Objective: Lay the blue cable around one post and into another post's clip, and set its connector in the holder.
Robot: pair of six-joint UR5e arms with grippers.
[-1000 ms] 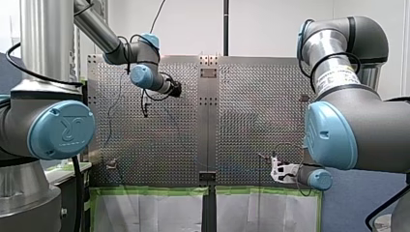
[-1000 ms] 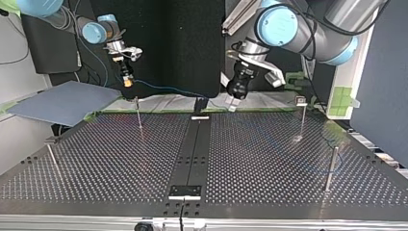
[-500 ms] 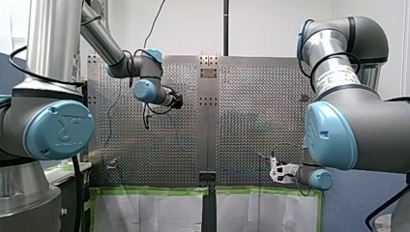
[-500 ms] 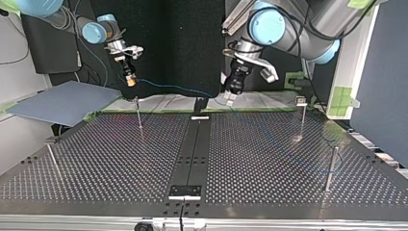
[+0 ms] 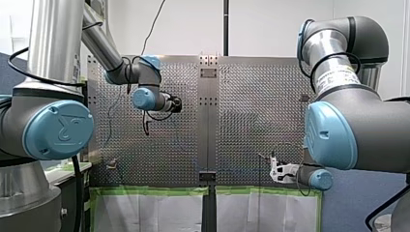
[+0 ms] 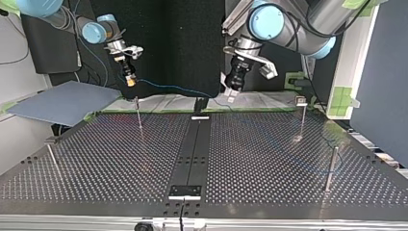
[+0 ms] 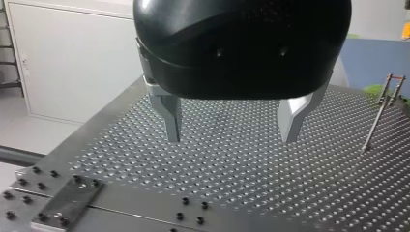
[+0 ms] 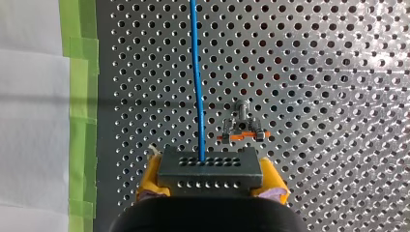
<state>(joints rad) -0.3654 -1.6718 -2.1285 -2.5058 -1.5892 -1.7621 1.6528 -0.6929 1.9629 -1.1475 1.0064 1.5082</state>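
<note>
Over the far table [image 6: 120, 159] edge, my right gripper [image 6: 129, 82] clamps the connector [image 8: 209, 169]. Its blue cable [image 6: 173, 88] runs toward my open left gripper [image 7: 231, 137].

The table [image 7: 232, 159] is shiny perforated metal, the blue cable [image 8: 196, 72] smooth glossy plastic.
</note>
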